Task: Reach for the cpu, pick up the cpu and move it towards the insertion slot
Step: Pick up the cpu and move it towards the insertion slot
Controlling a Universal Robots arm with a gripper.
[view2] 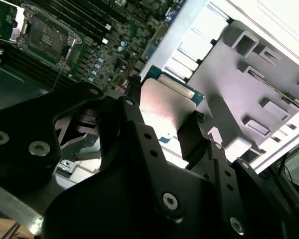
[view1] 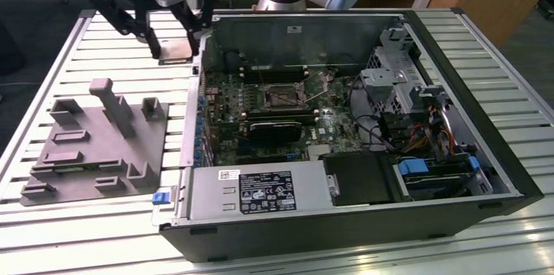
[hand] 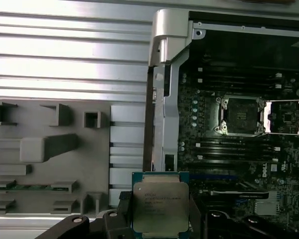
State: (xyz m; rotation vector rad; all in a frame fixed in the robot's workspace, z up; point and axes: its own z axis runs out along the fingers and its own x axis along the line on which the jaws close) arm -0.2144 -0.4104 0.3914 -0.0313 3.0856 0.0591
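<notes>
The gripper has the cpu pinched between its 2 black fingers, up in the air over the slatted table, just outside the wall of the open computer case on the exterior view's left. In the first wrist view you can see the chip face on, silvery lid with a green rim, with the fingers gripping its 2 opposite sides, so the jaws are closed to about the chip's width and its other edges stick out free. The second wrist view shows the same hold from behind, the chip standing between the finger tips. The insertion slot sits on the motherboard inside the case, well apart from the chip, with its shiny frame flipped open beside the dark square centre in the first wrist view. Between chip and socket there's the case's metal side wall, and the chip hangs right by that edge. The grey plastic fixture lies on the table on the other side of the gripper, with its upright posts nearer the camera than the fingers in the exterior view. Over the socket the case is open.
</notes>
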